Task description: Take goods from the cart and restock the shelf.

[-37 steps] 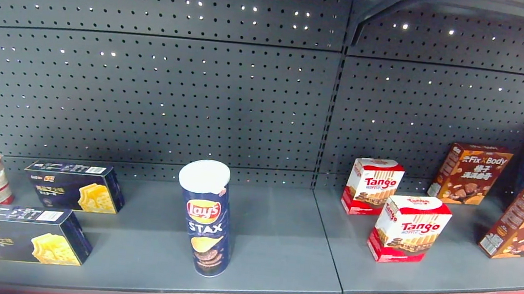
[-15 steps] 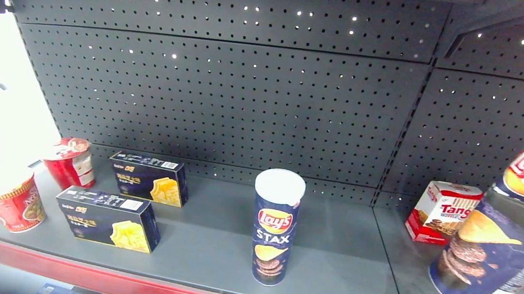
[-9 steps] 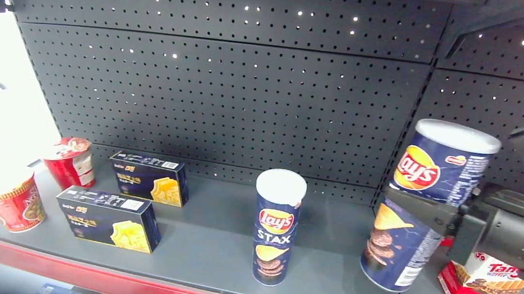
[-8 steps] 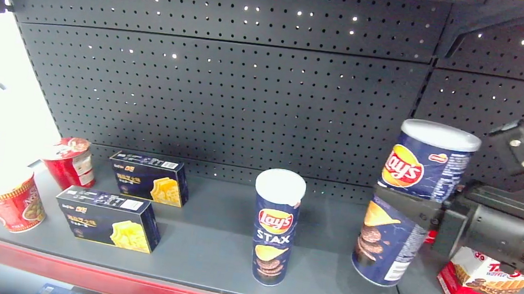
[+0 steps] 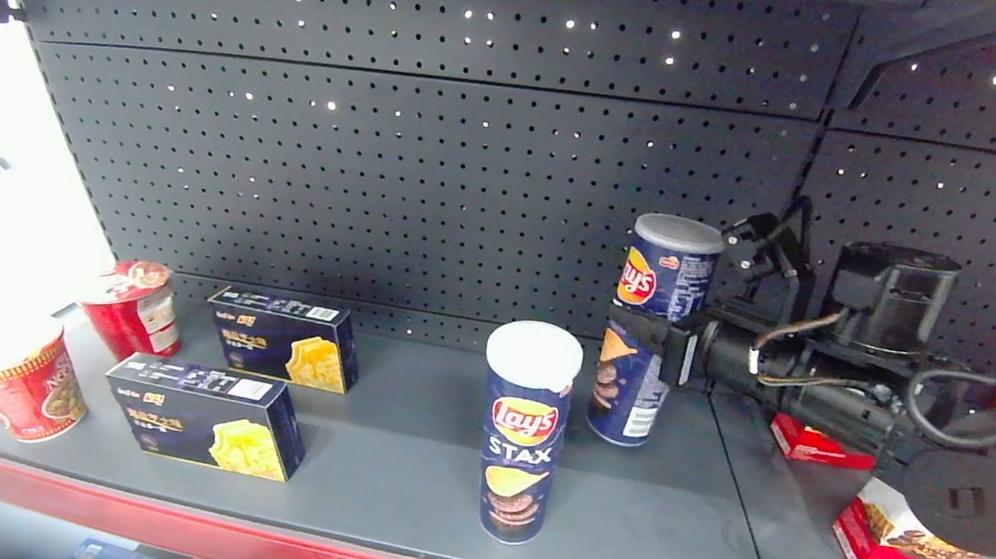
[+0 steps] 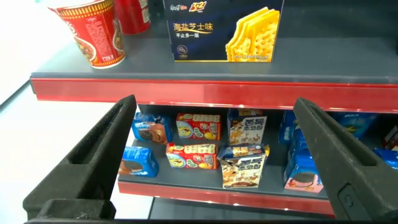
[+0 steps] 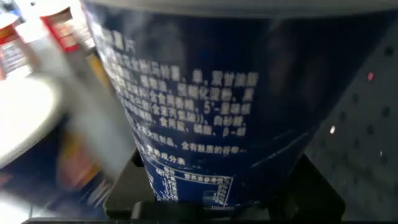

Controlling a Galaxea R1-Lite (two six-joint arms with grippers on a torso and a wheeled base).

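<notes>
Shelf (image 5: 403,482) looks half stocked. My right tool (image 5: 652,329), clamped on the chip can (image 5: 665,274), has swung it in from the right, just behind the standing can (image 5: 524,430). It's maybe touching down, hard to tell. My left tool (image 6: 213,102) hangs with its jaws apart.

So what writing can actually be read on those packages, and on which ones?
"Lay's", "STAX": front chip can.
"Lay's": held chip can, in the right end effector.
"海盐芝士味": front dark box.
Red cups, red boxes, lower-shelf packs: too blurred or hidden to read.
</notes>
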